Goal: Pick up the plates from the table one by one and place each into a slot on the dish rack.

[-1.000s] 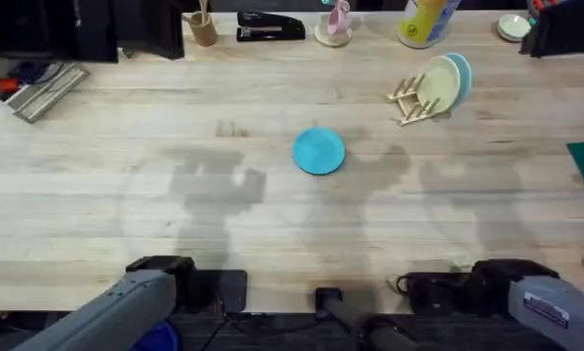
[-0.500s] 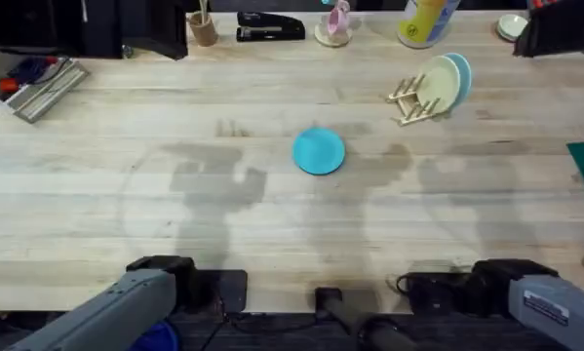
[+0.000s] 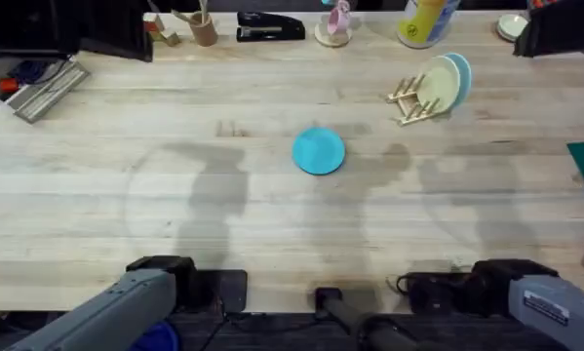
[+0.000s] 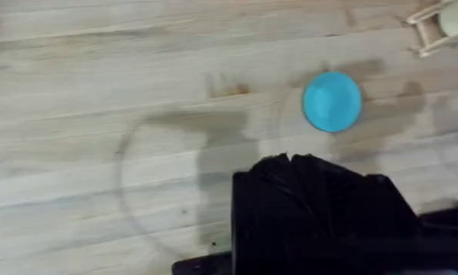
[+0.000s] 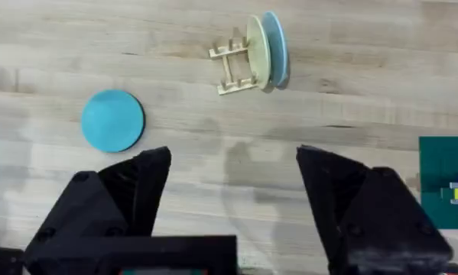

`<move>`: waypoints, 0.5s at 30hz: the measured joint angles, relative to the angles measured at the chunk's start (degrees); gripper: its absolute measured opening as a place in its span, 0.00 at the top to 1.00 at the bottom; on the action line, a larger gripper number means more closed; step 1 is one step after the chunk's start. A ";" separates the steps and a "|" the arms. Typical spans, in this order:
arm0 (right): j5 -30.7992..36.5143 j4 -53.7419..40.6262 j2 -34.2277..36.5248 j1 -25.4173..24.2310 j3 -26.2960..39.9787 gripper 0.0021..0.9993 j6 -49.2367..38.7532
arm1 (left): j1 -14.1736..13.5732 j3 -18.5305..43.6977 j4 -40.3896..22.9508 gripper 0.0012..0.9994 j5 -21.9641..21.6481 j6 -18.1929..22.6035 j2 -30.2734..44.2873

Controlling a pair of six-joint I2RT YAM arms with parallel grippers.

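Nothing on the surface (image 3: 97, 146) has moved. Turquoise plate (image 3: 319, 151) lies flat mid-surface; 2 plates (image 3: 446, 83) in dish rack (image 3: 413, 100). Right end effector (image 5: 232, 179) wide; left end effector (image 4: 309, 164) shut.

Overhead looks down and forward; both wrist cameras, high above the table (image 3: 272, 214), share the turquoise plate (image 3: 319, 151).

This looks like a lab or office workspace rather than a kitchen. A long butcher-block counter (image 3: 272, 214) carries desk clutter along its far edge: a black stapler (image 3: 270, 26), a cup of pencils (image 3: 203, 26), a yellow bottle (image 3: 426, 21). Two robot arm bases (image 3: 165, 283) are mounted at its near edge, with cables between them.
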 joint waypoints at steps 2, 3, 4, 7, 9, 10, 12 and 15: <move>0.00 0.00 0.00 0.00 0.00 0.01 0.00 | 0.00 0.00 -0.13 0.96 1.97 0.00 0.00; 0.00 0.00 0.00 0.00 0.00 0.01 0.00 | 0.00 0.00 -0.20 0.96 3.17 0.00 0.00; 0.00 0.00 0.00 0.00 0.00 0.01 0.00 | 0.00 0.00 -0.20 0.96 4.50 0.00 0.00; 0.00 0.00 0.00 0.00 0.00 0.01 0.00 | 0.54 0.00 -0.82 0.96 9.15 0.00 0.17; 0.00 0.00 0.00 0.00 0.00 0.01 0.00 | 1.28 0.00 -1.19 0.96 11.95 0.00 0.63; 0.00 0.00 0.00 0.00 0.00 0.01 0.00 | 1.81 -0.02 -1.21 0.96 13.71 0.00 1.07; 0.00 0.00 0.00 0.00 0.00 0.01 0.00 | 2.75 -0.31 -0.98 0.96 16.86 0.38 2.01; 0.00 0.00 0.00 0.00 0.00 0.01 0.00 | 4.17 -2.46 0.13 0.96 21.67 1.48 3.01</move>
